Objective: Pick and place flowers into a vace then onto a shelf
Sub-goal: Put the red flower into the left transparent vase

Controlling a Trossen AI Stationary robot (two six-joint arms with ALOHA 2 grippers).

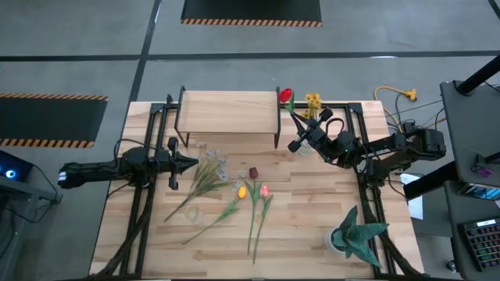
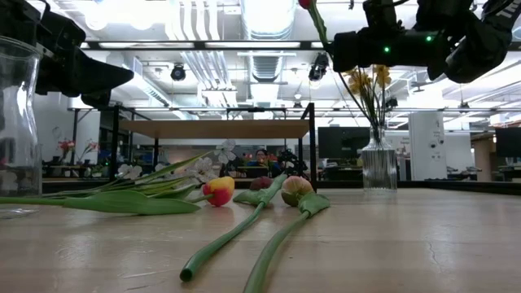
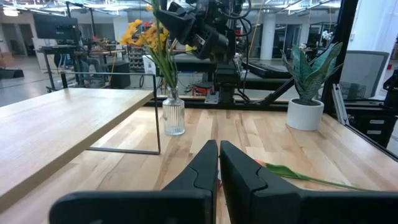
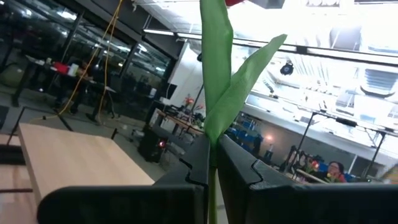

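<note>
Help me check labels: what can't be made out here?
Red tulip: bloom cut off by the right wrist view's top edge.
Vase: high view, mostly hidden under right gripper.
Second vase: low view, cut by left edge.

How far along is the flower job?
Done: the yellow bunch stands in the vase. In hand: the right gripper is shut on the red tulip, raised near the vase. Left: the tulips and pale spray lie on the table; the shelf is bare. The left gripper waits, shut.
</note>
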